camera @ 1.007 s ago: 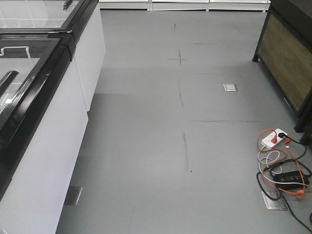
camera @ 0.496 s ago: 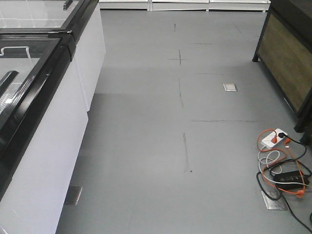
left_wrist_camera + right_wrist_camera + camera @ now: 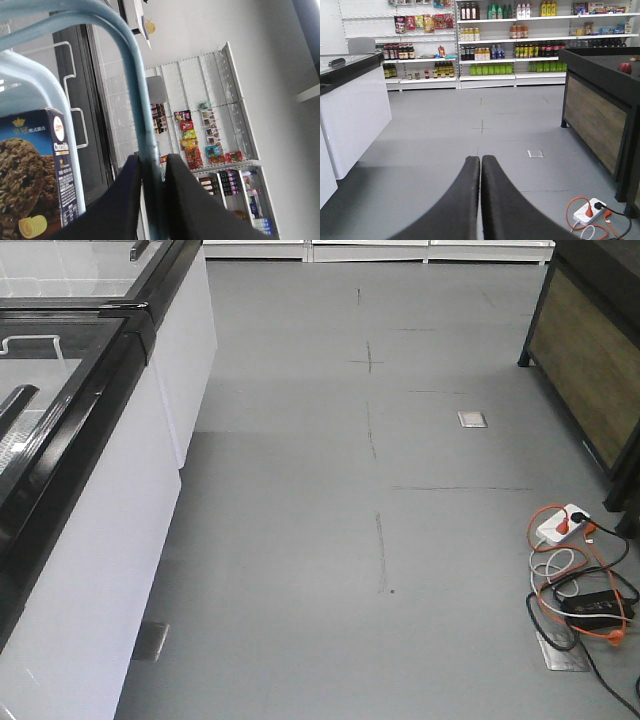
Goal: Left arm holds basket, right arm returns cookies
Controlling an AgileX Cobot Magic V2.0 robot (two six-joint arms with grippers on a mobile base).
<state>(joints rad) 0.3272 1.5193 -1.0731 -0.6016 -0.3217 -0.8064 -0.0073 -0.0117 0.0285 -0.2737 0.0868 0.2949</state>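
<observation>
**Basket gripped, cookies waiting, right arm yet to make its play**

Left gripper [image 3: 150,167] first: its two black fingers are pinched tight on the flat pale blue handle [image 3: 134,75], the strip running straight down between them. That's a solid hold on the basket [image 3: 30,70], whose rounded rim curves through the left of the wrist view. Just beyond the rim sits the cookies [image 3: 35,155], navy box, chocolate-chip picture facing the camera, apparently inside the basket. How it rests at the bottom can't be told from here.

Over to the right gripper [image 3: 480,167]: fingers pressed together, nothing between them, aimed out over the grey floor [image 3: 470,120] towards the bottle shelves [image 3: 510,50]. A dark wooden counter [image 3: 595,115] stands to its right, a white freezer cabinet [image 3: 355,110] to its left. No basket and no box in this view, so that arm looks well apart from its target. The front camera shows neither arm, only bare floor and a power strip [image 3: 560,525] with orange cable.

So the holding half looks done and the returning half not yet begun. The next move calls for the right arm to swing across to the basket, spread its fingers wider than the box, and come down past the handle without knocking it. The left must keep the basket steady while that happens.
</observation>
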